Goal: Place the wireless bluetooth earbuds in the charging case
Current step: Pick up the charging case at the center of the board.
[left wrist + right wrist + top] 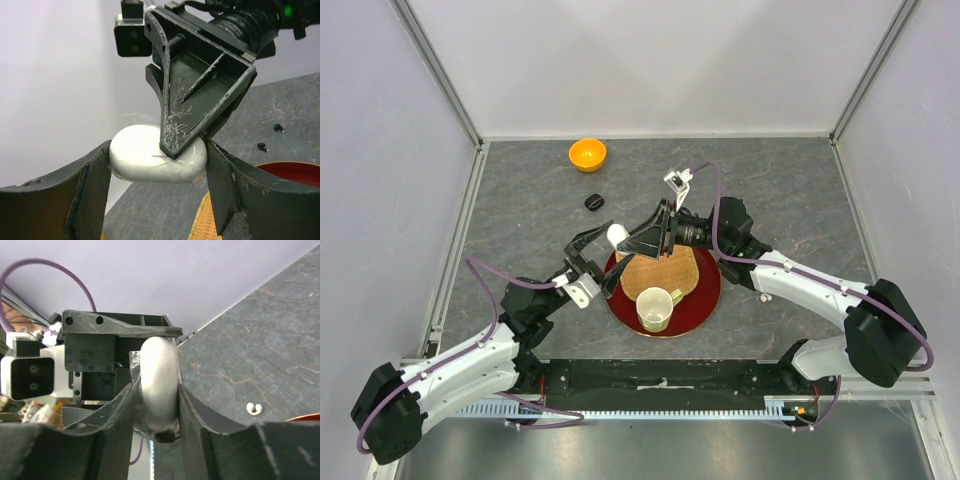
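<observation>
The white charging case (150, 160), a glossy rounded pebble, is held in the air between both grippers, above the left rim of the red tray. My left gripper (157, 175) is shut on its two ends. My right gripper (157, 410) is shut on its flat faces, seen edge-on in the right wrist view (159, 375). In the top view the case (617, 235) sits between the left gripper (600, 247) and the right gripper (642, 240). Two black earbuds (278, 127) (261, 146) lie on the table. Two white earbuds lie on the table too.
A red round tray (705, 300) holds a woven mat (685, 270) and a cream cup (655, 308). A black charging case (594, 201) and an orange bowl (587, 153) lie further back left. White walls enclose the table.
</observation>
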You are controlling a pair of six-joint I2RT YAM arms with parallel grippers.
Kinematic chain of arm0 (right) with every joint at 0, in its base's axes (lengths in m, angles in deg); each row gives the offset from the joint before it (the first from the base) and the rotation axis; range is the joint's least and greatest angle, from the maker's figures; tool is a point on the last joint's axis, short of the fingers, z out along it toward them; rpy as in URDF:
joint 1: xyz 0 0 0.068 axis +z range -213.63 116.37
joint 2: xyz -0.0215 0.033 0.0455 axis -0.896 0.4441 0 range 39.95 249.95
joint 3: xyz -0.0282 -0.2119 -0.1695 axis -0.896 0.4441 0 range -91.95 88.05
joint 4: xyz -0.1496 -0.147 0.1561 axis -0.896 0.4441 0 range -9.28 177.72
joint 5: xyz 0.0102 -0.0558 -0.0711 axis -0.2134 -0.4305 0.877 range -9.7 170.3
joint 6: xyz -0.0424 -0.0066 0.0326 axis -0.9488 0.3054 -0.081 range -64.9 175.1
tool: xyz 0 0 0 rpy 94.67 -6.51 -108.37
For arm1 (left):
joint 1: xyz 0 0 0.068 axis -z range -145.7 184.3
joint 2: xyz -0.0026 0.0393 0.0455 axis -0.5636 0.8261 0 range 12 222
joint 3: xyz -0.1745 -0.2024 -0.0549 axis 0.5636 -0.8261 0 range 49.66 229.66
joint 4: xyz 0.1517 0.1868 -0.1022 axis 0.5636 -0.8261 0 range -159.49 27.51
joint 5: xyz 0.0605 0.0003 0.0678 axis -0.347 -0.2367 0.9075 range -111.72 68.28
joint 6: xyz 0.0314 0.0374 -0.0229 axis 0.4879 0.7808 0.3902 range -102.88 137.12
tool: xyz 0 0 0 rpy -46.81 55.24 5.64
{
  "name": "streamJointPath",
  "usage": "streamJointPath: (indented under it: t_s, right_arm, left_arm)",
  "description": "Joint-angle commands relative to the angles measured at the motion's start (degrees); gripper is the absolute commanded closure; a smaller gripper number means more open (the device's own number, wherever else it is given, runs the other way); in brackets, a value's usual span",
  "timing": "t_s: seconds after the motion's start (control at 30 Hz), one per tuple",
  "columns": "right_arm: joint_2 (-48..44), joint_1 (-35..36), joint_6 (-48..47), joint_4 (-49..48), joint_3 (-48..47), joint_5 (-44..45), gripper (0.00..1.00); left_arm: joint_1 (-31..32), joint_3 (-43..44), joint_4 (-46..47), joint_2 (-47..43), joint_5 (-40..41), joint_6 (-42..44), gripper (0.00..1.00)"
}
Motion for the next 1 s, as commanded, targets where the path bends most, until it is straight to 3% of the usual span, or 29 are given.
streamJointPath:
  t_s: [0.0, 0.1, 0.2, 0.5, 0.7, 0.8, 0.83, 0.9, 0.97]
  right_arm:
    - [1.06, 0.28, 4.07, -10.17, 0.23, 0.33, 0.59]
    - [1.50, 0.28, 4.51, -10.79, 0.41, -0.20, 0.64]
    - [1.24, 0.28, 4.51, -10.44, 0.67, -0.82, 0.58]
    - [1.50, 0.63, 2.93, -7.28, -0.20, -1.34, 0.55]
    - [1.59, 1.42, -0.23, -2.54, -1.43, -1.26, 0.72]
    - [1.41, 1.51, -1.46, -1.04, -1.96, -1.61, 0.85]
    - [1.33, 1.60, -1.64, -0.86, -2.05, -1.78, 0.91]
    - [1.15, 1.51, -2.34, -0.16, -2.40, -2.05, 0.94]
    - [0.89, 1.60, -3.66, 2.81, -3.01, -1.70, 0.98]
  left_arm:
    - [0.46, -0.46, 4.24, -0.92, 1.82, -1.65, 0.94]
    - [0.46, -0.54, 4.24, -0.92, 2.52, -1.56, 0.95]
    - [0.55, -0.46, 4.15, -0.75, 3.23, -1.56, 0.95]
    - [0.46, -0.11, 4.42, -0.13, 3.58, -1.82, 0.95]
    - [0.46, 0.16, 4.42, 0.13, 3.23, -2.00, 0.93]
    - [0.55, 0.07, 4.33, -0.04, 2.70, -2.35, 0.87]
    - [0.46, 0.07, 4.24, -0.04, 2.61, -2.35, 0.81]
    - [0.46, 0.07, 3.72, -0.22, 1.91, -2.88, 0.75]
    - [0.55, -0.10, 3.45, -0.57, 1.82, -4.01, 0.50]
